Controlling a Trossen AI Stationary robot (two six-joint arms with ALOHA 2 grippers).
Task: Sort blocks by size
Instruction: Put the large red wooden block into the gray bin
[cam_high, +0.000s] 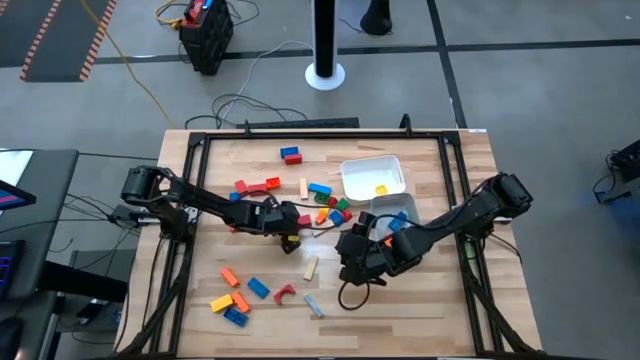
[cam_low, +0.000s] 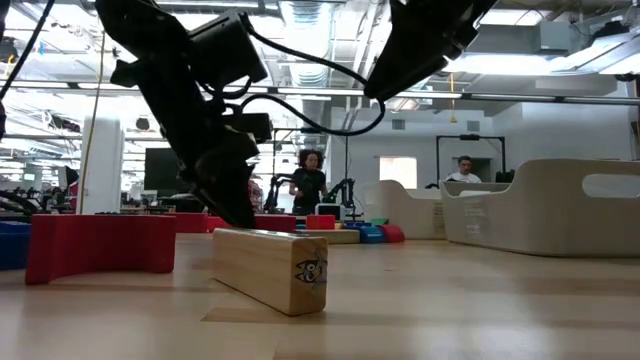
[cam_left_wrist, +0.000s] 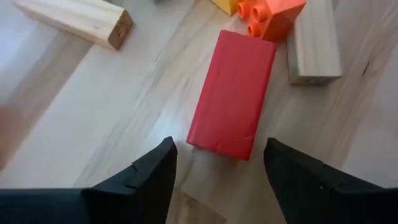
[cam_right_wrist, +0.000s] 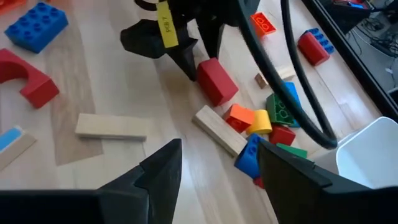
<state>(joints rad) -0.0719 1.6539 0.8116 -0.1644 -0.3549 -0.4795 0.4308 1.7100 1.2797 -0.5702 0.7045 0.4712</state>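
Jaws of the left gripper (cam_left_wrist: 217, 171) stand spread on either side of a red block (cam_left_wrist: 231, 93) lying mid-surface, just left of a mixed pile of blocks (cam_high: 333, 207), while the right gripper (cam_right_wrist: 217, 168), also spread, hovers right of it near the white tub (cam_high: 373, 177).

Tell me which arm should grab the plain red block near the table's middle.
Left. The left gripper is open, with the red block lying just ahead between its fingers. The right gripper, also open, hangs farther back from that block.
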